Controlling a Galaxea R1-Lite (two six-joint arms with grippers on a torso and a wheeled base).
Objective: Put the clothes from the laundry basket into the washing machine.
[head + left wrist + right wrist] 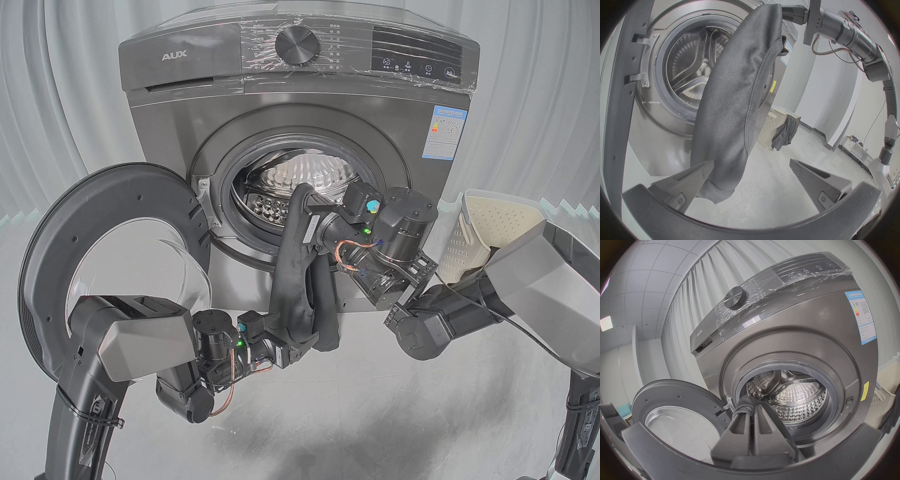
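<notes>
Head view: the right gripper [304, 190] is clamped on the top of a black garment [292, 281] at the washing machine [187, 119] drum rim, the cloth hanging down its front. Beside the lower end, the left gripper [751, 162] stands spread open. To the machine's right sits the laundry basket [494, 225], a dark cloth [785, 132] over its rim.

Bright, even, diffuse light throughout. Lit ceiling panel [606, 323] glows in right wrist view. Glare on drum [306, 172] and plastic film [350, 47] (crinkles catch highlights). Wrist views bend strongly toward edges; corners black.
</notes>
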